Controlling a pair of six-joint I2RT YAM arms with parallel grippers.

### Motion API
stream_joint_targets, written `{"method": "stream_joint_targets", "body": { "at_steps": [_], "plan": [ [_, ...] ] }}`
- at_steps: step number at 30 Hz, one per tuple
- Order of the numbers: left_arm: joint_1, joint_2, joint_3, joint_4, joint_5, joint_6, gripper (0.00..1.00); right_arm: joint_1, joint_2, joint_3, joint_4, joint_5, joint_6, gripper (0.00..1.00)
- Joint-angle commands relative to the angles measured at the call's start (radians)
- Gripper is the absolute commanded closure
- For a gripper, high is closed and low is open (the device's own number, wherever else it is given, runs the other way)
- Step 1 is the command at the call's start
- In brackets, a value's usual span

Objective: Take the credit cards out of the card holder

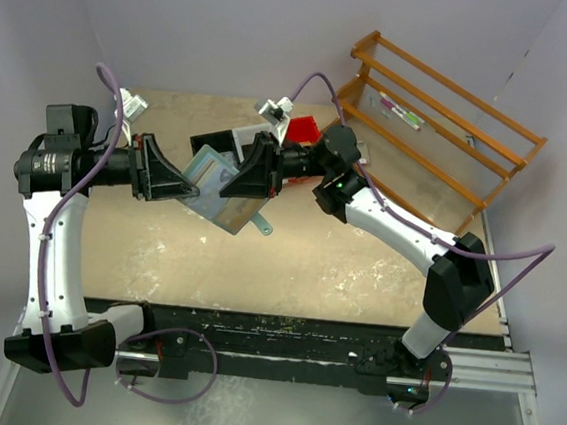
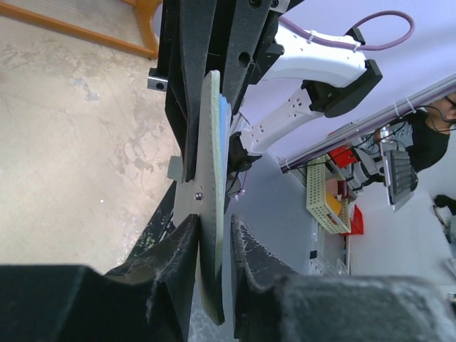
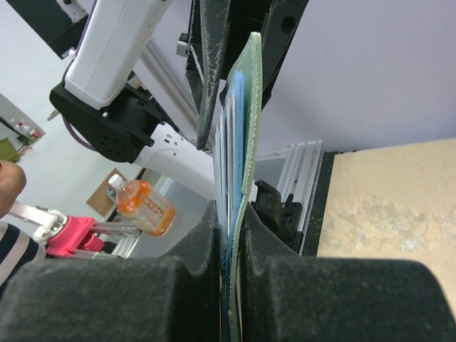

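A tan, scuffed bench fills the overhead view, with an orange wooden rack at its far right corner and a red bin just to the left of the rack. Two white and black robot arms reach in from the near edge and meet above the middle of the bench. Between them, lifted clear of the surface, hangs the pale mint-green card holder, with its snap tab pointing toward the near right. The right claw is closed tight on one edge of it, pinching the cover and inner pages. The left claw straddles the opposite edge with a sliver of gap on one side; I cannot tell whether it grips. The thin blue and white edges of the credit cards sit inside the cover.
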Motion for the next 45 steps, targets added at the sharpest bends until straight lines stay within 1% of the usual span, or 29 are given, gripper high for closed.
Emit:
{"method": "stream_joint_targets", "body": {
  "at_steps": [1, 4, 7, 14, 17, 20, 22, 26, 29, 32, 33, 34, 36, 38, 40, 43, 44, 45],
  "plan": [
    [-0.001, -0.01, -0.011, 0.109, 0.128, -0.113, 0.77, 0.002, -0.019, 0.021, 0.03, -0.033, -0.004, 1.0],
    [0.0, -0.014, -0.016, 0.151, 0.132, -0.158, 0.81, 0.002, -0.019, 0.021, 0.032, -0.042, -0.005, 1.0],
    [0.0, -0.025, -0.02, 0.2, 0.122, -0.205, 0.82, 0.002, -0.022, 0.018, 0.03, -0.049, -0.005, 1.0],
    [0.0, -0.061, -0.041, 0.301, 0.054, -0.283, 0.66, 0.002, -0.027, 0.013, 0.038, -0.053, -0.005, 1.0],
    [0.0, -0.068, -0.043, 0.322, 0.022, -0.284, 0.65, 0.003, -0.022, 0.015, 0.044, -0.052, 0.005, 1.0],
    [0.0, -0.079, -0.059, 0.332, -0.004, -0.275, 0.69, 0.002, -0.018, 0.019, 0.055, -0.052, 0.013, 1.0],
    [0.0, -0.085, -0.074, 0.329, -0.005, -0.269, 0.76, 0.003, -0.019, 0.017, 0.06, -0.054, 0.016, 1.0],
    [0.0, -0.083, -0.087, 0.327, 0.003, -0.269, 0.94, 0.002, -0.021, 0.007, 0.064, -0.061, 0.015, 1.0],
    [0.0, -0.09, -0.09, 0.353, -0.001, -0.296, 0.99, 0.003, -0.02, 0.003, 0.07, -0.061, 0.016, 1.0],
    [0.0, -0.104, -0.108, 0.402, -0.012, -0.336, 1.0, 0.004, -0.016, 0.006, 0.09, -0.061, 0.025, 0.99],
    [0.0, -0.109, -0.113, 0.409, -0.02, -0.338, 1.0, 0.005, -0.015, 0.007, 0.098, -0.063, 0.03, 0.92],
    [-0.001, -0.114, -0.116, 0.411, -0.031, -0.337, 1.0, 0.006, -0.016, 0.006, 0.107, -0.065, 0.034, 0.83],
    [-0.001, -0.12, -0.115, 0.401, -0.056, -0.319, 1.0, 0.006, -0.02, 0.001, 0.126, -0.073, 0.048, 0.6],
    [0.0, -0.12, -0.093, 0.349, -0.096, -0.266, 1.0, 0.005, -0.027, -0.01, 0.136, -0.08, 0.057, 0.46],
    [0.0, -0.12, -0.054, 0.292, -0.178, -0.187, 1.0, 0.002, -0.038, -0.018, 0.116, -0.089, 0.041, 0.34],
    [0.0, -0.13, -0.009, 0.26, -0.287, -0.097, 1.0, -0.009, -0.05, -0.027, 0.046, -0.06, -0.008, 0.06],
    [0.0, -0.138, 0.0, 0.263, -0.321, -0.082, 1.0, -0.011, -0.053, -0.029, 0.02, -0.043, -0.027, 0.01],
    [0.0, -0.148, 0.006, 0.271, -0.352, -0.071, 1.0, -0.015, -0.056, -0.027, -0.014, -0.022, -0.046, 0.0]
  ]
}}
